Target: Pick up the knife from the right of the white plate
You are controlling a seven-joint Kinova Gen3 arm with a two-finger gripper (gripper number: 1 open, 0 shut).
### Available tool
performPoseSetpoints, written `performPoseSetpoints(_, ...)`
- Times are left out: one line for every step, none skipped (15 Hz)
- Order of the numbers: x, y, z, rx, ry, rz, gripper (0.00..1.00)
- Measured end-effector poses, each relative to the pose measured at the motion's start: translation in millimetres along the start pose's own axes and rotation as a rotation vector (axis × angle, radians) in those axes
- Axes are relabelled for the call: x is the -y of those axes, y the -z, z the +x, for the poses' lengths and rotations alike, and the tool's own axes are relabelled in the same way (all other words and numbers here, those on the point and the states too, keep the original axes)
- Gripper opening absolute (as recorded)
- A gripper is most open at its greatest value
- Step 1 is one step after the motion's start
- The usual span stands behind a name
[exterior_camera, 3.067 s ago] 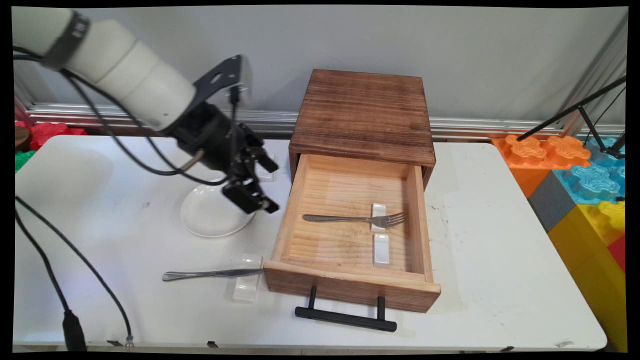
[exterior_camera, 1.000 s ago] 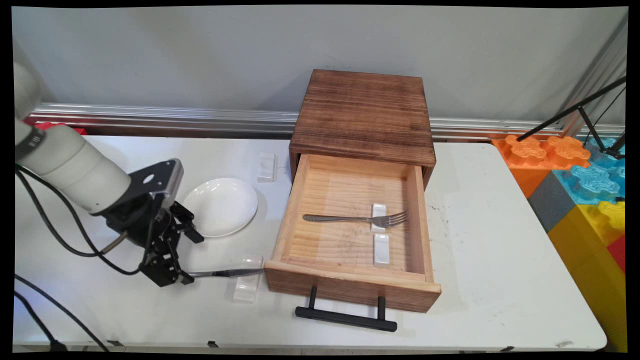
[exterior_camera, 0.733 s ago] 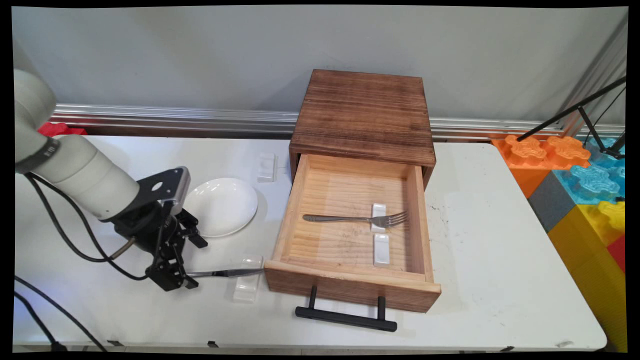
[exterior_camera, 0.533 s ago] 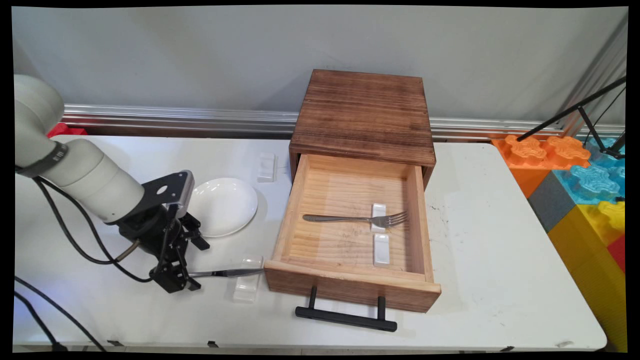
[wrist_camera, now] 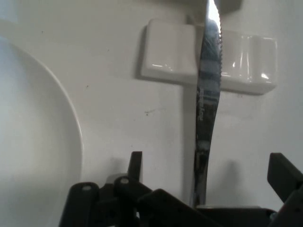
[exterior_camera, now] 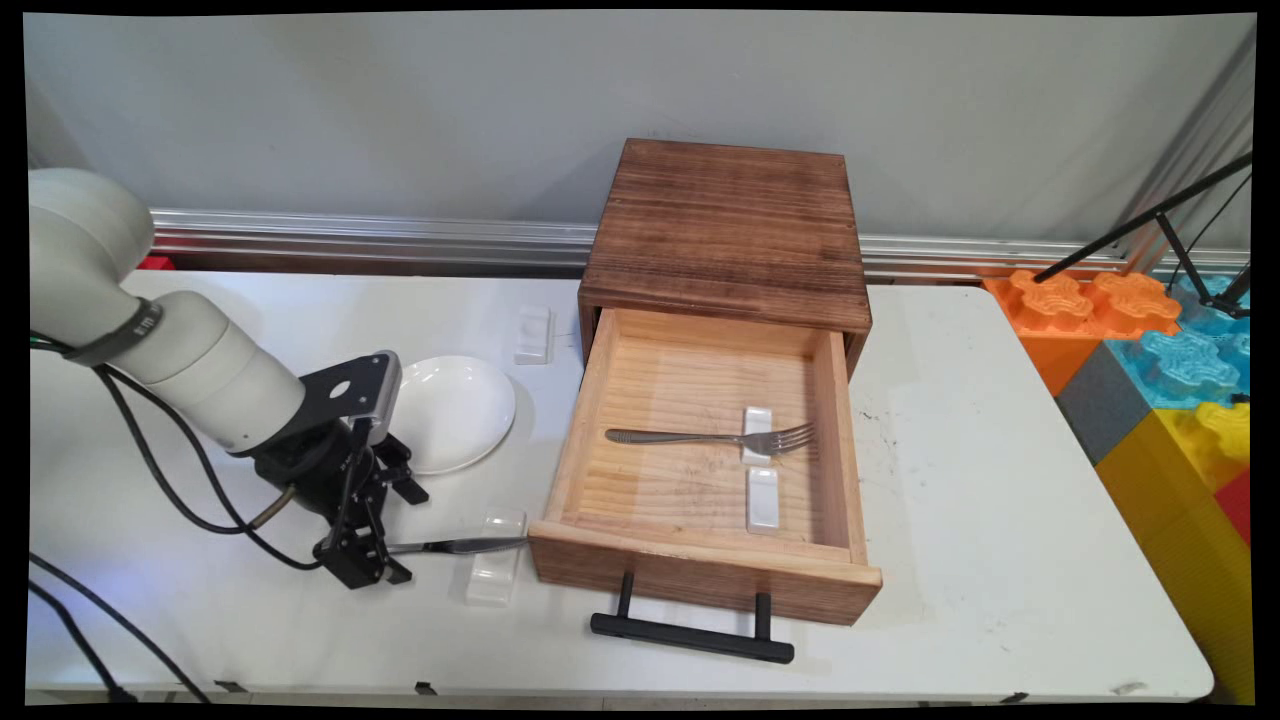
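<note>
A metal knife (exterior_camera: pixel 460 546) lies on the white table (exterior_camera: pixel 960 520), its serrated blade (wrist_camera: pixel 209 71) resting across a white cutlery rest (exterior_camera: pixel 495 570) beside the drawer's front left corner. My gripper (exterior_camera: pixel 404 537) is low over the knife's handle end, open. One finger (wrist_camera: pixel 136 166) is left of the handle and the other (wrist_camera: pixel 283 174) right of it in the hand view, neither touching. The handle (wrist_camera: pixel 201 165) runs down between them, closer to the left finger.
A white plate (exterior_camera: pixel 452 410) sits just behind the gripper. The wooden cabinet (exterior_camera: pixel 728 225) has its drawer (exterior_camera: pixel 700 570) pulled out, holding a fork (exterior_camera: pixel 710 437) on a white rest and a second rest (exterior_camera: pixel 762 499). Another rest (exterior_camera: pixel 533 333) lies behind the plate.
The gripper came down from above the plate to the knife's handle end, then slid right along the handle toward the rest. The knife has not moved.
</note>
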Motion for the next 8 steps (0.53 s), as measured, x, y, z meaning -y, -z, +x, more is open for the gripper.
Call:
performPoseSetpoints(0.3,-1.1,0.2,0.000,-0.002,0.000,1.00)
performPoseSetpoints(0.6,-2.4,0.4,-0.001,-0.003,0.000,1.00)
performPoseSetpoints(1.1,-3.7,0.6,-0.002,-0.005,0.000,1.00)
performPoseSetpoints(1.4,-4.8,0.8,-0.002,-0.007,0.000,1.00)
performPoseSetpoints(1.6,-5.5,0.9,-0.003,-0.009,-0.001,1.00)
performPoseSetpoints(1.9,-6.5,1.0,-0.003,-0.011,-0.001,1.00)
performPoseSetpoints(2.2,-7.5,1.2,-0.004,-0.014,-0.002,1.00)
performPoseSetpoints(2.6,-8.5,1.3,-0.004,-0.018,-0.003,1.00)
